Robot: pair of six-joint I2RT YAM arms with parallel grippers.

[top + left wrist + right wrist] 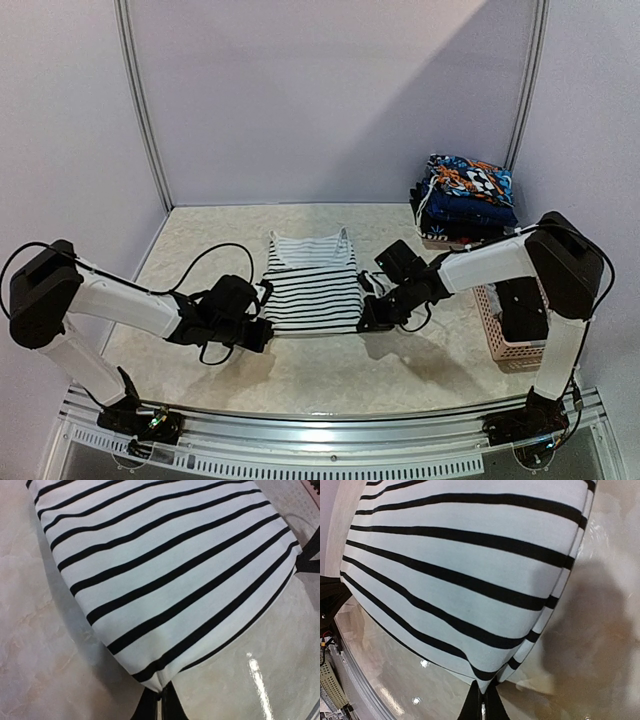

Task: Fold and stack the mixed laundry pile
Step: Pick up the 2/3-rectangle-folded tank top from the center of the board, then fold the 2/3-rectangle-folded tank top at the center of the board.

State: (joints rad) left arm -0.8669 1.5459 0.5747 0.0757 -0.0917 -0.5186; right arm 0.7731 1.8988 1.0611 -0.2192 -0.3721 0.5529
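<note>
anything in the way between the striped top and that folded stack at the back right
Nothing loose lies between the striped top and the folded stack; only the right arm itself reaches across that gap.

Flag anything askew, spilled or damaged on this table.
Nothing stands out. The striped top lies straight, the left gripper and right gripper each pinching a near corner; the folded stack sits tidy at the back right.

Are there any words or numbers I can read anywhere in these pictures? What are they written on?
No readable text anywhere.
On the striped top: only black and white stripes, no label showing.
On the folded clothes stack: a colourful print, too small to tell any letters.
On the pink basket: no sign visible.
</note>
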